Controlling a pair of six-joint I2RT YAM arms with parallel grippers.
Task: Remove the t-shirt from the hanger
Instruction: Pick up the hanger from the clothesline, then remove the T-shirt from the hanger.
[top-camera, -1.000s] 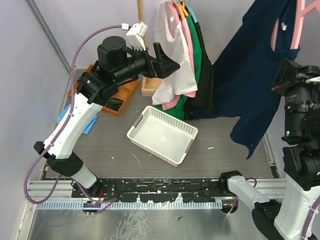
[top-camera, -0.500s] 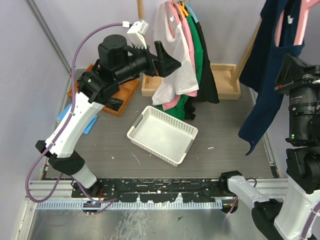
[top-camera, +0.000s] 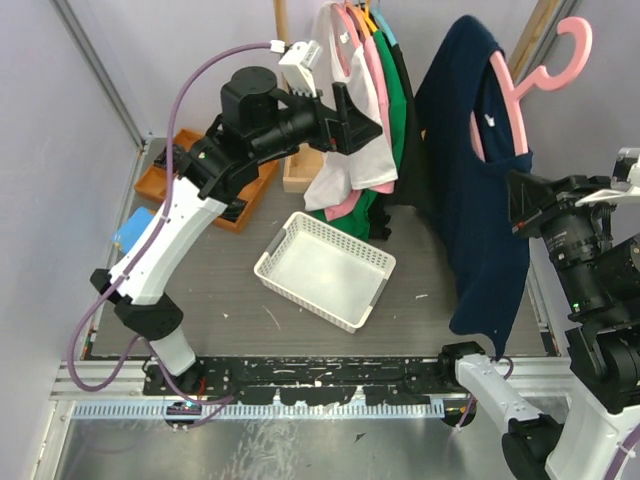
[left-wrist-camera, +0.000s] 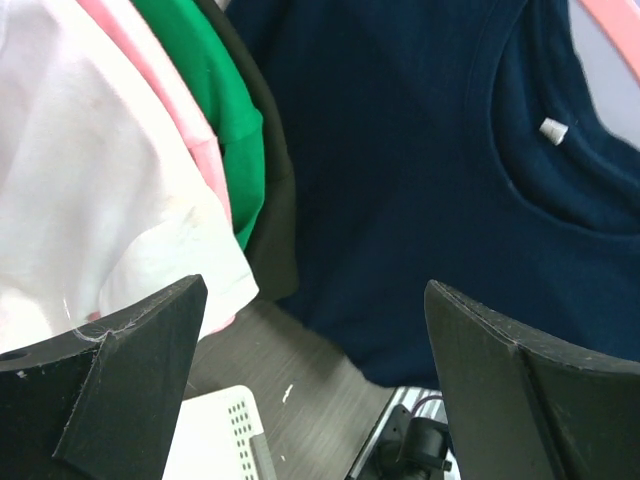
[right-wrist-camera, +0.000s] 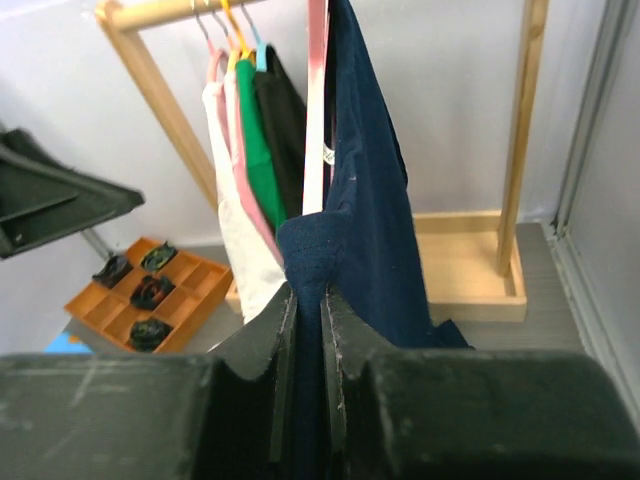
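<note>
A navy t-shirt (top-camera: 470, 200) hangs on a pink hanger (top-camera: 553, 58) in the air right of the clothes rack. My right gripper (top-camera: 522, 196) is shut on the t-shirt's shoulder. In the right wrist view the jaws (right-wrist-camera: 308, 300) pinch a fold of navy fabric (right-wrist-camera: 365, 190), and the pink hanger (right-wrist-camera: 316, 100) rises straight above them. My left gripper (top-camera: 365, 125) is open and holds nothing; it sits by the white shirt on the rack and points toward the t-shirt. The left wrist view shows the t-shirt's collar and label (left-wrist-camera: 552, 130) beyond its wide-apart fingers (left-wrist-camera: 130, 370).
White, pink, green and black shirts (top-camera: 365, 110) hang on a wooden rack (right-wrist-camera: 150, 12). A white perforated basket (top-camera: 325, 270) lies mid-table. An orange compartment tray (top-camera: 200, 175) sits at the back left. The rack's wooden base (right-wrist-camera: 470, 265) stands at the back right.
The right arm has swung the t-shirt and hanger left and lowered them, so the hanger's hook now shows. The left arm has shifted right, toward the t-shirt.
</note>
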